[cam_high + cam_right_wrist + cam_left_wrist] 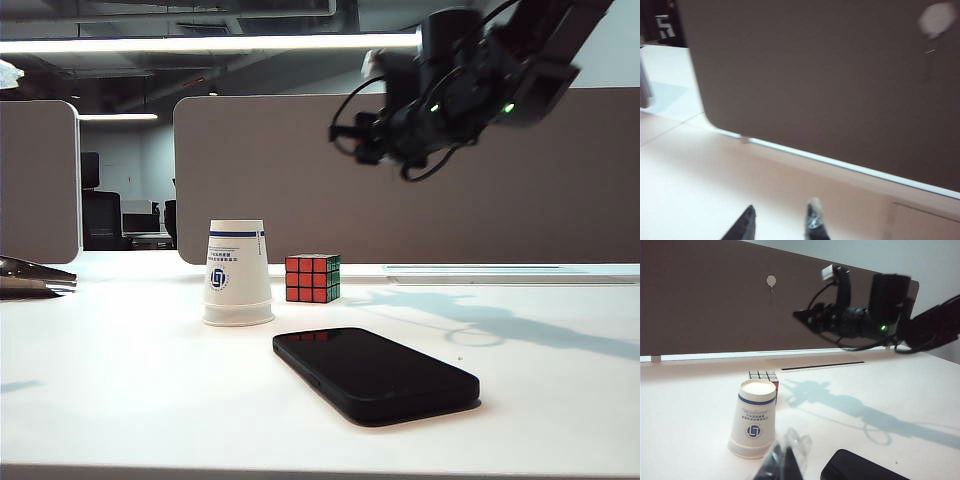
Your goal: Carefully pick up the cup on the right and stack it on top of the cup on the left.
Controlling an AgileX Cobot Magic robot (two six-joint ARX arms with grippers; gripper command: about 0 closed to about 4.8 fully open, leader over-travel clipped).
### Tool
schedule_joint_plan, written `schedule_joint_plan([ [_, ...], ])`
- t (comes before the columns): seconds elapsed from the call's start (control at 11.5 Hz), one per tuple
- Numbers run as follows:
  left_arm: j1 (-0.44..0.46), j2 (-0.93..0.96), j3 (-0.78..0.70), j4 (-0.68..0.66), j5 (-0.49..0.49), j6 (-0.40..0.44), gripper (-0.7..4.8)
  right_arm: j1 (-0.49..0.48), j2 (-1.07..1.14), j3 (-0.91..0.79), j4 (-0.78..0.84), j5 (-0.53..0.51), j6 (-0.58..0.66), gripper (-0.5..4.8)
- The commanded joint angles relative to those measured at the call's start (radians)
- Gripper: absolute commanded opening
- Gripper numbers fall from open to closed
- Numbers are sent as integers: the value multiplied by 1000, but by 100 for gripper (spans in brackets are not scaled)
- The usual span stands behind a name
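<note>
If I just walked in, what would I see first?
Probably the big black right arm, its right gripper up in the air above the table's right side, holding nothing. Next, the upside-down paper cup left of centre, with the colourful puzzle cube beside it and a black phone lying in front.

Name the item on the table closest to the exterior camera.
The black phone, lying flat at the front of the table. The upside-down paper cup and the Rubik's cube both stand farther back, nearer the partition.
</note>
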Motion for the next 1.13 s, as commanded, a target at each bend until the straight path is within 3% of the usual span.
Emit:
schedule_joint_plan([
  [0.09, 0, 0, 2, 5, -2, 1, -4, -134, -237, -11, -464, 45, -95, -1],
  [0.35, 0, 0, 2, 5, -2, 1, -4, -141, -349, -91, -461, 48, -101, -1],
  [0.61, 0, 0, 2, 5, -3, 1, -5, -142, -634, -330, -498, 61, -101, -1],
  [0.7, 0, 0, 2, 2, -7, 1, -5, -142, -1278, -785, -517, 70, -101, -1],
  [1.13, 0, 0, 2, -2, -7, 0, -5, -142, -1421, -1000, -439, 65, -101, -1],
])
